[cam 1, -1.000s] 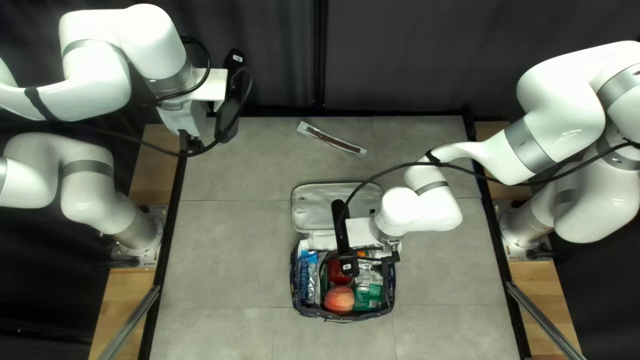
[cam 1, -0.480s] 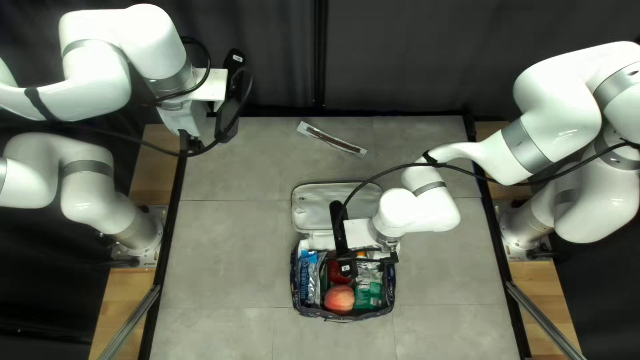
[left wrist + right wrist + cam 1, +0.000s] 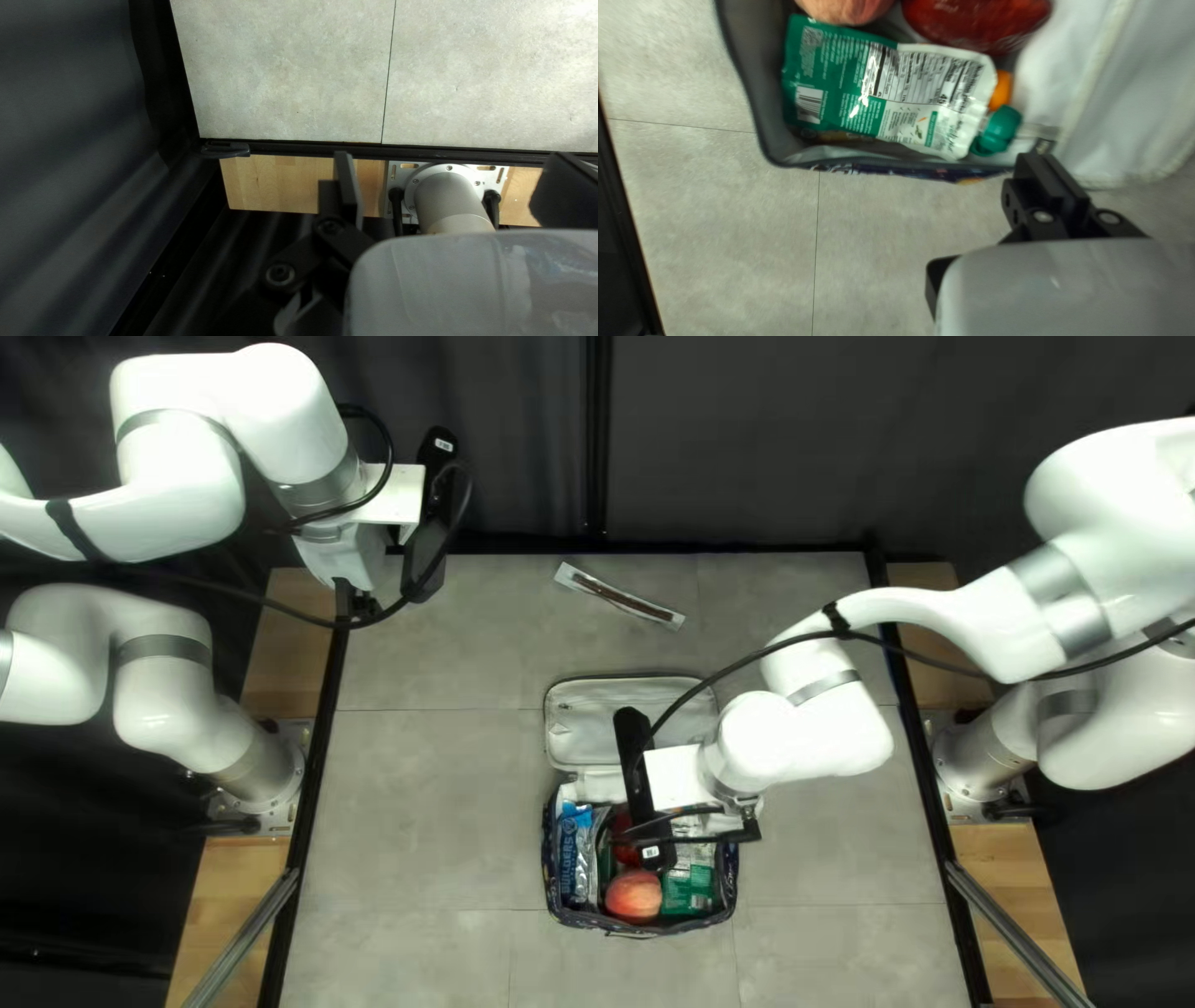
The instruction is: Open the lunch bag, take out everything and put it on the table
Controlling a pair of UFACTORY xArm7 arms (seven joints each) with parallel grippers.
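Centre the right end effector (image 3: 695,831) over the green pouch (image 3: 887,98) in the lunch bag (image 3: 747,84). Its state cannot be told. Left end effector (image 3: 453,186): spread.

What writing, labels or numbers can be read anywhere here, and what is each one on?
Green and white foil squeeze pouch in the open dark patterned fabric lunch bag: fine print and a barcode, too blurred to read.
Blue foil bar wrapper: white brand lettering, not quoted here; smaller print unreadable.
Small white sticker on the right arm's black camera mount: too small to read.
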